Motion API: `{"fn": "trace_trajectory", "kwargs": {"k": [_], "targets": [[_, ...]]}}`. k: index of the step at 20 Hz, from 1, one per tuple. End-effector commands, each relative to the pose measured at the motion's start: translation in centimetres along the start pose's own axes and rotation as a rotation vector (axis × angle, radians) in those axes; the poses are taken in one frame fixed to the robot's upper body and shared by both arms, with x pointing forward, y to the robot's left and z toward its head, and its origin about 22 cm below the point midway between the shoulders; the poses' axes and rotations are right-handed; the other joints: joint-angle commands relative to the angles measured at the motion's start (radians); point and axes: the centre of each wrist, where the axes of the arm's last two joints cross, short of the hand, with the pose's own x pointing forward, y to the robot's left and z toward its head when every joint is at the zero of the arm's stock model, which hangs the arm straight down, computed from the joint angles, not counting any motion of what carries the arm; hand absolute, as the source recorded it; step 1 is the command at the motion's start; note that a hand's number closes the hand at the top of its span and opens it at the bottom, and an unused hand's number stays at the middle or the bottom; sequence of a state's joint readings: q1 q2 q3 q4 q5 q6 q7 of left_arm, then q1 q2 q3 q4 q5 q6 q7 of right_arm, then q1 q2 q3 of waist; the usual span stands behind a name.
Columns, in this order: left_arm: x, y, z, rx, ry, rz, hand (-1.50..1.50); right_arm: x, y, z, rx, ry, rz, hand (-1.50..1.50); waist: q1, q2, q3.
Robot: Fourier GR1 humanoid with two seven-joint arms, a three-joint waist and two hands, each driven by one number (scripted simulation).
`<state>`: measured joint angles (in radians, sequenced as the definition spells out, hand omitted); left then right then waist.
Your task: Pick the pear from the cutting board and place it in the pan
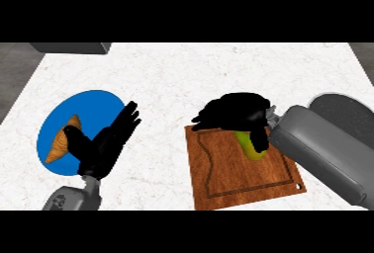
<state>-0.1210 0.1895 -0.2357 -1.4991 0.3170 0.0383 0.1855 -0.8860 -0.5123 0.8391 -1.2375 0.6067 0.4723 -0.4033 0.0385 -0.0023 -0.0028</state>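
A yellow-green pear (252,147) lies on the wooden cutting board (241,173), toward its far right part. My right hand (234,112) is over the board's far edge, fingers reaching left past the pear, the thumb hiding part of it. The dark pan (347,116) shows at the right, partly behind my right forearm (329,155). My left hand (110,138) rests open at the left, fingers straight, over the edge of a blue plate.
A blue plate (87,106) at the left holds an orange-brown croissant (60,141). A grey object (70,48) sits at the counter's far left corner. White marble counter (190,69) stretches beyond the board.
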Motion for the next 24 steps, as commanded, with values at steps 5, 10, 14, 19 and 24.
{"fn": "trace_trajectory", "kwargs": {"k": [5,10,14,19,24], "targets": [[0.4,1.4,1.2,0.039,-0.008,0.006,0.00,5.1,-0.6,-2.4,0.392,0.167,0.302,-1.50,-0.038,-0.010,0.001],[0.1,-0.7,1.4,0.037,-0.010,0.018,0.00,7.6,2.3,-3.3,0.456,0.232,0.344,-1.50,-0.040,-0.002,0.002],[0.7,1.6,1.3,0.034,-0.004,0.006,0.00,7.9,2.9,-2.5,0.447,0.227,0.291,-1.50,-0.039,0.000,0.003],[-0.2,1.1,0.6,0.029,0.022,0.019,0.00,7.7,6.3,-3.6,0.407,0.270,0.339,-1.50,-0.037,0.002,0.003],[0.9,0.5,1.4,0.020,0.000,0.021,0.00,5.3,6.6,-2.2,0.380,0.327,0.451,-1.50,-0.033,0.002,0.003]]}}
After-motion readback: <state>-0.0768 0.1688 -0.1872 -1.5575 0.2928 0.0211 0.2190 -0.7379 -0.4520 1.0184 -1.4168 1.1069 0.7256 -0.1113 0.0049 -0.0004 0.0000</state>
